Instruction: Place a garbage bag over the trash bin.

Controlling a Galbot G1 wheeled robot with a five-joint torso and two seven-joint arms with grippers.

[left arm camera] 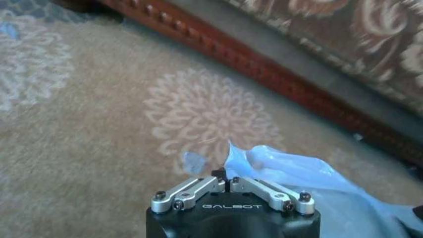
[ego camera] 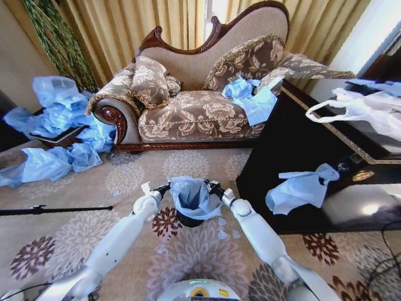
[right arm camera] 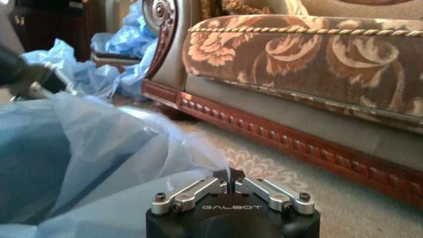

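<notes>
A patterned carpet (ego camera: 94, 232) runs up to a carved sofa (ego camera: 207, 94), with spare blue bags heaped at the sofa's left end and a dark cabinet (ego camera: 294, 157) along the carpet's right edge. We see the bin (ego camera: 188, 219) standing mid-carpet, directly ahead of us, with the bag (ego camera: 191, 194) draped into its mouth. We hold the bag by opposite sides of its rim: our left gripper (ego camera: 164, 187) is clenched on the film at the bin's left side, our right gripper (ego camera: 212, 185) is pinched on it at the right side. In the right wrist view the fingers (right arm camera: 218, 186) meet on a peak of plastic, the bag (right arm camera: 79, 158) billowing away towards the left arm; in the left wrist view the fingers (left arm camera: 218, 184) close on the bag's (left arm camera: 297, 173) edge. The bin lies between and just below both grippers, neither arm nearer. We judge the rim must go outward and down over the bin's lip, each side at once.
</notes>
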